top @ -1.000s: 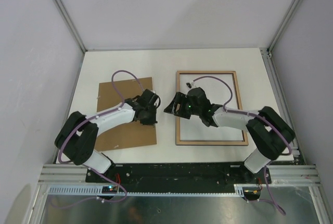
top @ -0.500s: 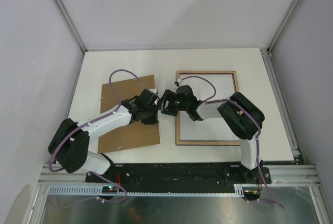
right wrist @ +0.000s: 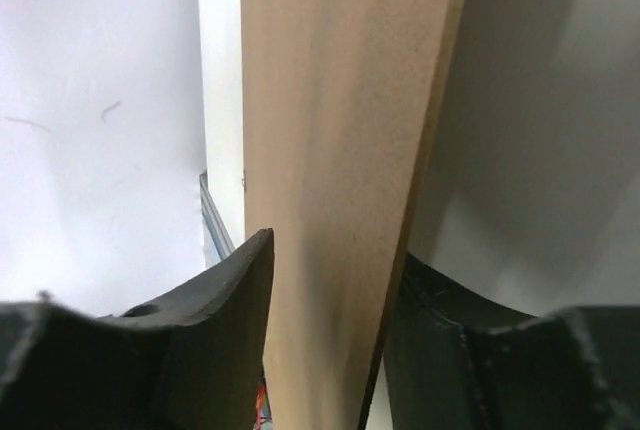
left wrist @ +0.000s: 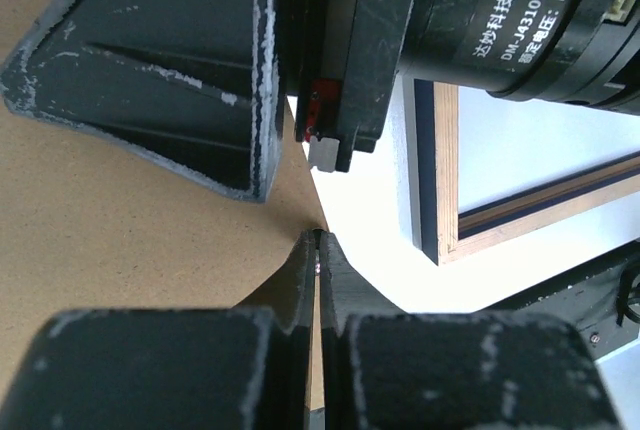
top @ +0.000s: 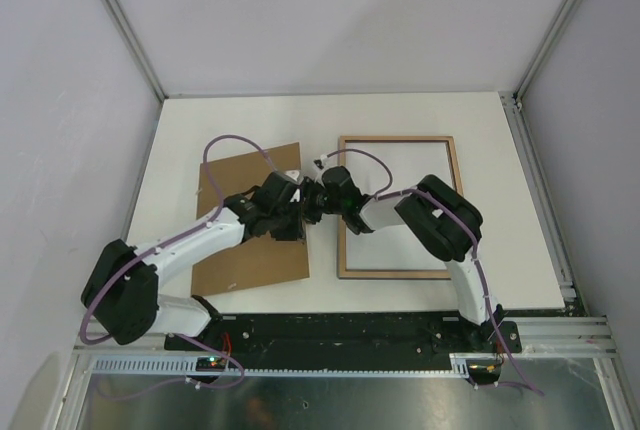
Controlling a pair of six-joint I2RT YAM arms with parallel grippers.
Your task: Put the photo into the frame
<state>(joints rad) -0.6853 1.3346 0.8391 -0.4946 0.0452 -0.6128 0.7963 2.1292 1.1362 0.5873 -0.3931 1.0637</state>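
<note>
The frame [top: 457, 200] lies back up on the right, its light wood showing, with a navy edge visible in the left wrist view [left wrist: 426, 170]. Plain white [top: 400, 200] fills its opening; I cannot tell whether that is the photo's back. A brown cardboard backing board [top: 240, 250] lies at the left. My left gripper [top: 299, 222] is shut on the board's right edge, a thin brown strip pinched between its fingers [left wrist: 318, 242]. My right gripper [top: 309, 204] stands open around the same edge, with the board [right wrist: 330, 130] passing between its fingers [right wrist: 335, 250].
The two wrists meet closely between the board and the frame's left rail [top: 340, 210]. Purple cables loop above both arms. The arm bases and a black mounting rail [top: 340, 335] line the near edge. Grey walls close in the table on three sides.
My right arm has swung left from over the frame to the board's right edge, and its jaws have narrowed around it. My left arm reached slightly farther, still gripping the board.
</note>
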